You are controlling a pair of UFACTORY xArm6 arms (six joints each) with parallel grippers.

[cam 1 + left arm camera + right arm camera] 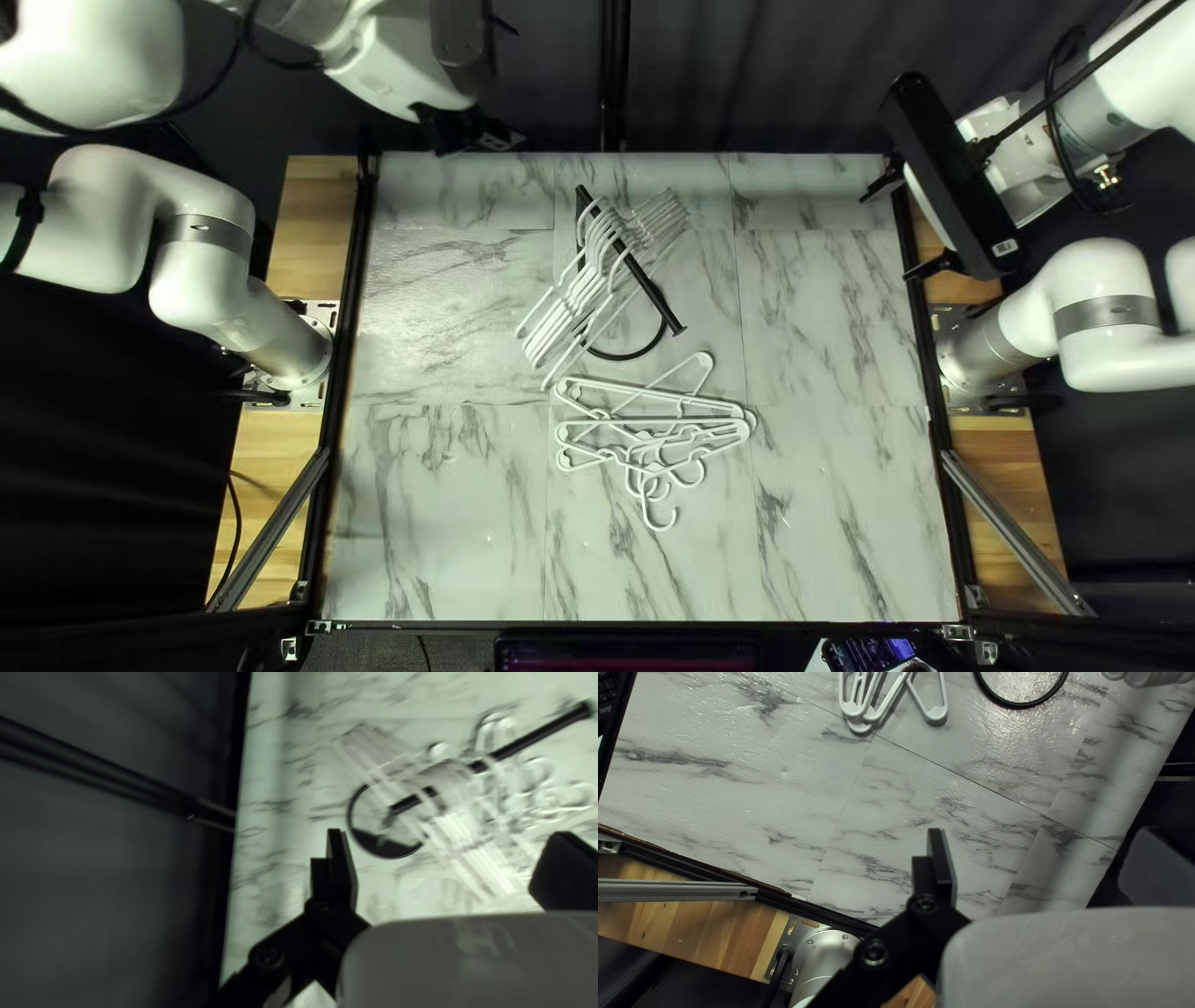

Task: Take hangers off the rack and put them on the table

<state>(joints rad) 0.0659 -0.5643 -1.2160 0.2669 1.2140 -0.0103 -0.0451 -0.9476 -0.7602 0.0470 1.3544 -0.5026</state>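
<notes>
Both our left gripper (471, 131) and right gripper (890, 235) have parted fingers (342, 865); a dark curtain (797, 75) hangs beyond our marbled tabletop (436, 523).

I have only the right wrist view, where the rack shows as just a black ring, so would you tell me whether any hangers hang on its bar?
Observer: Yes, the top left view shows several white hangers hanging on the rack's black bar.
Operator: Thank you; which way do the hooks of the lying hangers point?
Observer: Those I can make out point toward the near edge of the table.
Operator: And is the left gripper holding anything?
Observer: No, it is open, with its fingers wide apart.
</notes>
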